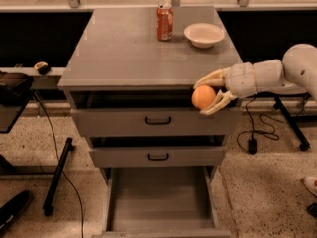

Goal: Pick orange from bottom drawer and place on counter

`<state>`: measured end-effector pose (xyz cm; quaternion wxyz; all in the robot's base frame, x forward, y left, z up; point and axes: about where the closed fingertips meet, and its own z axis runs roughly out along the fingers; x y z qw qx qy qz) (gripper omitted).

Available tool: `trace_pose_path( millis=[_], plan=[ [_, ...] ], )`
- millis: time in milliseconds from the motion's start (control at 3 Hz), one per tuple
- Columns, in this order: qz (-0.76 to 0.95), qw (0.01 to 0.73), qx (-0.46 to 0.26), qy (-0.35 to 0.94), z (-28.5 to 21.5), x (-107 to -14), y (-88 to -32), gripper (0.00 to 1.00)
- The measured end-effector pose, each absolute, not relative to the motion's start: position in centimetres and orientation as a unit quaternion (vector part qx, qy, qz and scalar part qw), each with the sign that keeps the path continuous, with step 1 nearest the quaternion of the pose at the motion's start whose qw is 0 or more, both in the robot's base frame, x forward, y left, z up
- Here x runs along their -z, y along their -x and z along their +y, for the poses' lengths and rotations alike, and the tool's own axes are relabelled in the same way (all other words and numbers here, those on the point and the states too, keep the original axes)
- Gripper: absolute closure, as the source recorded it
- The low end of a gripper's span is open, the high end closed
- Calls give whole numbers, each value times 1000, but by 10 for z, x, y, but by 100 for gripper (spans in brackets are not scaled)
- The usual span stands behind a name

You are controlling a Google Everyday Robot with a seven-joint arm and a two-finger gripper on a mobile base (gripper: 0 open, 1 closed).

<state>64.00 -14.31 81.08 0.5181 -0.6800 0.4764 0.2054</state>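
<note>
Looks like a robotics lab, white robot arm's tool clasping the orange at the grey metal drawer table's front edge, speckled terrazzo floor below it, loose power cables to its right, black stand leg far left.

The gripper reaches in from the right, its two pale fingers clasped above and below the orange, level with the front edge of the counter. Beyond the gripper, on the counter, stand a red soda can and a white bowl. Well below the gripper and to its left, the bottom drawer is pulled open.
</note>
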Motion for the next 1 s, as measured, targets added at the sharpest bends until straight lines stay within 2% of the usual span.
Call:
trace_pose_path(
  millis=[667,1000],
  plan=[
    [476,518,-205,680,-142,-811,-636,100],
    [448,532,-196,691,-138,-800,-616,100]
  ],
)
